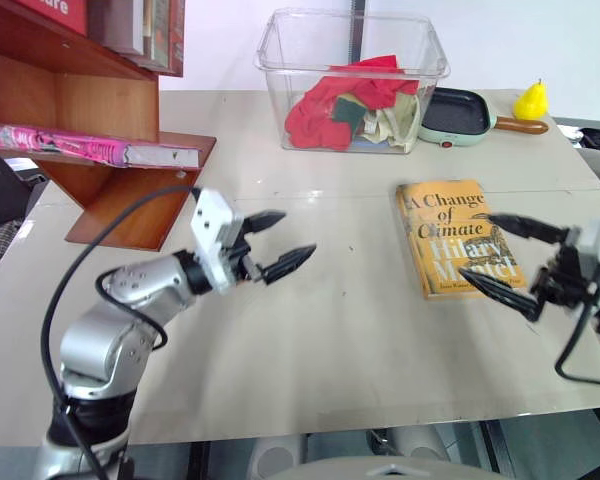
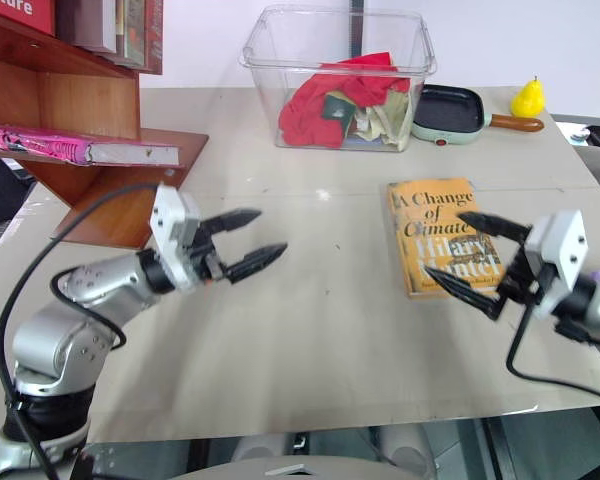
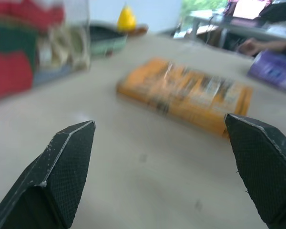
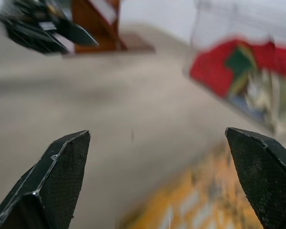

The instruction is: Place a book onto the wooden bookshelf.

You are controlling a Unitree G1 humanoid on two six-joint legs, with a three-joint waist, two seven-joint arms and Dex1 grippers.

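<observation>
The left gripper hangs above the table with its two black fingers spread wide and nothing between them. The right gripper is just as wide apart and empty, its fingertips poised over the near edge of the yellow-orange book, which lies flat on the tabletop; they do not touch the cover.

The pink book lies flat on the lower board of the wooden bookshelf, well off to the outer side of the left gripper and beyond it, far from the right gripper. More books stand on the board above it.

Between the two grippers the tabletop is bare. Farther out from both, past the yellow-orange book, stands a clear plastic bin holding red and pale cloths. Just beside the bin, on the right gripper's side, rests a small pale green pan with a wooden handle, and a yellow pear-shaped thing stands behind the handle's end.

In the left wrist view, a person's hand shows below the top of a far table.
</observation>
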